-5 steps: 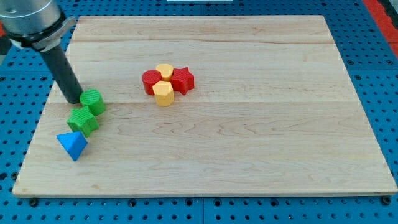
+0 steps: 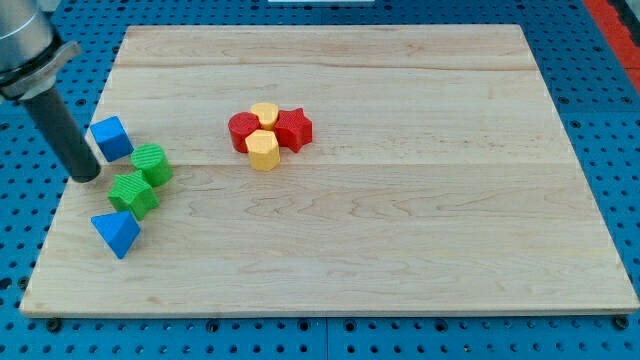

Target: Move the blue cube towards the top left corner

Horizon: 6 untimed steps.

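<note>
**A:** Where does the small blue plastic cube (image 2: 110, 137) sit?

**B:** On the pale wooden worktop (image 2: 400, 230), near its left edge and roughly a third of the way down from the top. It is tilted a little, one corner facing the view's bottom. Just to its lower right is a green ridged cylinder (image 2: 150, 164), near it but apparently not touching.

**A:** And my tip?

**B:** My tip (image 2: 88, 177) rests on the worktop just below and left of the blue cube, right by the board's left edge. There is no hand on this arm — only the dark rod — so nothing opens or clamps.

**A:** Why would it stand there?

**B:** I'd judge it sensible: the goal corner lies up and slightly right, so contact has to come from the cube's lower side. The tip is a touch too far left, though. A push straight up from there might clip only the cube's left corner and spin it.

**A:** Anything in the way?

**B:** Not towards the corner. A green ridged star-like block (image 2: 134, 194) and a blue pyramid-shaped block (image 2: 116, 234) lie below, and a cluster of two red blocks (image 2: 270, 129) and two yellow blocks (image 2: 263, 149) sits well apart towards the middle.
</note>
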Each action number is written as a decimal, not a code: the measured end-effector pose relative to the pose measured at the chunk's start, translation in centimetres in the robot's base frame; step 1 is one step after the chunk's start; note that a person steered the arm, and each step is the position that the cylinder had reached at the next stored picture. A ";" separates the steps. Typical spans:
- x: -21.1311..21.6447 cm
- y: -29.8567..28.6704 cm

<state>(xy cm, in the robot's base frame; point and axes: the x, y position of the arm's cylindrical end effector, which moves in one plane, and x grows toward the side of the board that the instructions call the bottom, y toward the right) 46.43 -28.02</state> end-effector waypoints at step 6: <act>-14.1 5.1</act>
